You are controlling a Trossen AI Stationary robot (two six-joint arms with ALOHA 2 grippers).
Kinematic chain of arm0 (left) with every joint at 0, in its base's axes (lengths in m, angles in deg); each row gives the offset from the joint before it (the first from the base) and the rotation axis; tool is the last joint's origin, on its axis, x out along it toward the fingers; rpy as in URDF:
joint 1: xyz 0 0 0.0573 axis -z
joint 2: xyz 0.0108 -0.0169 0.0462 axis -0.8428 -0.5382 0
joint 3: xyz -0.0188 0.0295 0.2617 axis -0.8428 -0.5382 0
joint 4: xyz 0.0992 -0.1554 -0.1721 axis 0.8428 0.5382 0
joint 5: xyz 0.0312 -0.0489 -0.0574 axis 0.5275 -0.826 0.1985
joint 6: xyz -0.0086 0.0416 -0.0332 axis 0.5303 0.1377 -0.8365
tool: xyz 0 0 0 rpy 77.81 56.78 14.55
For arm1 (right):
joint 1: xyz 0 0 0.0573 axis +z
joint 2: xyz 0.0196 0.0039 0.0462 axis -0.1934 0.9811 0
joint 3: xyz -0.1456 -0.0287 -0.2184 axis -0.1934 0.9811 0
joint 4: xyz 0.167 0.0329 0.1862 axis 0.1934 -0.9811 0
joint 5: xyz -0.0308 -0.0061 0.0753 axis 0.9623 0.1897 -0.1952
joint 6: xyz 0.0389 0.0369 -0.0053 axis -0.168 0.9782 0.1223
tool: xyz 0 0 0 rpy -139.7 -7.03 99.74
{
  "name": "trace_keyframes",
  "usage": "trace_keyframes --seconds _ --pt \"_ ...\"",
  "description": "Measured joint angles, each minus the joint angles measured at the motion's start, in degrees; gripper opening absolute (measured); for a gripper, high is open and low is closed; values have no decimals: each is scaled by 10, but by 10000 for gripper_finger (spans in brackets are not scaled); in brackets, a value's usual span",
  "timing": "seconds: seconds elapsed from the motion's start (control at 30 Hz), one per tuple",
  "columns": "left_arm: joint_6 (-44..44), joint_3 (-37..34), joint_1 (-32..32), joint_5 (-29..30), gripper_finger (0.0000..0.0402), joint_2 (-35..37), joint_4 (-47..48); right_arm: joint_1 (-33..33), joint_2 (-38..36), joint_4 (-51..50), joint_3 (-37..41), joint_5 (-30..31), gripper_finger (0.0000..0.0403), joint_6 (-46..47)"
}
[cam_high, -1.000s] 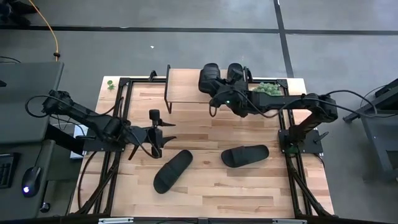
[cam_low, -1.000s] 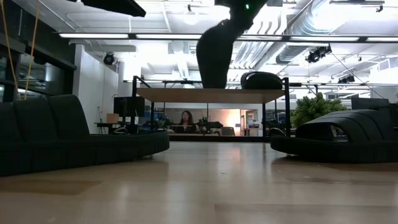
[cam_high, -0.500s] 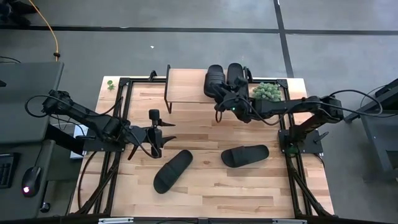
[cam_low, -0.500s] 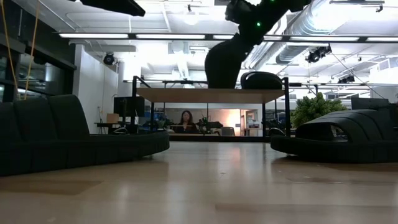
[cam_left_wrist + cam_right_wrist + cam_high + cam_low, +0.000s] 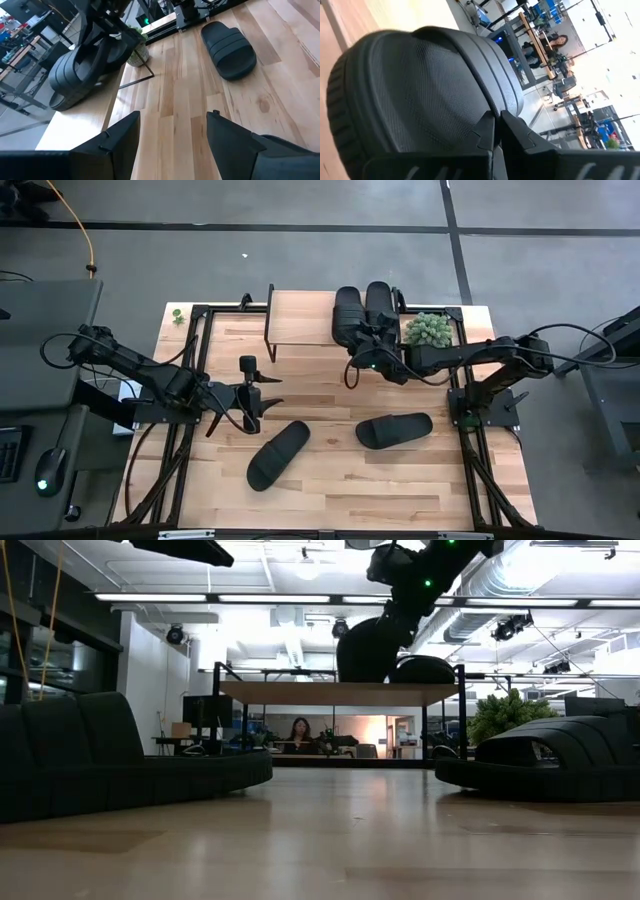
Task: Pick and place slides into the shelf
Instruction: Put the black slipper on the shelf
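The shelf (image 5: 305, 320) stands at the table's far edge, and one black slide (image 5: 381, 304) lies flat on its right end. A second slide (image 5: 347, 315) sits beside it, tilted, under my right gripper (image 5: 362, 352), which is shut on it. In the low view this slide (image 5: 368, 650) rises off the shelf top (image 5: 340, 692). Two more slides (image 5: 278, 454) (image 5: 394, 429) lie soles down on the table. My left gripper (image 5: 265, 392) hovers open over the table's left middle, touching nothing; its wrist view shows the open fingers (image 5: 172, 117). My right gripper pinches the tilted slide between its two fingers (image 5: 485, 132) at the near end (image 5: 470, 107) of the slide. The fingers come slanting from the table's near right side. The slide's far end rests on the shelf top, and its near end is raised.
A small green potted plant (image 5: 428, 328) stands just right of the shelf, close to my right arm. Black frame rails run along both table sides. Bare wood lies between the shelf and the two slides on the table. A person sits in the room behind (image 5: 300, 732).
My right gripper has moved toward the table's right and near edges and down, still shut on the slide. The slide has shifted right along the shelf top, close beside the flat one, and has tipped from steeply upright to a lower tilt.
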Motion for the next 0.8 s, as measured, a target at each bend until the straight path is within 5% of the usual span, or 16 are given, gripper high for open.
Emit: trace_keyframes --seconds 0.8 --pt "-1 0 0 0 211 0 0 2 0 -64 -1 -84 0 70"
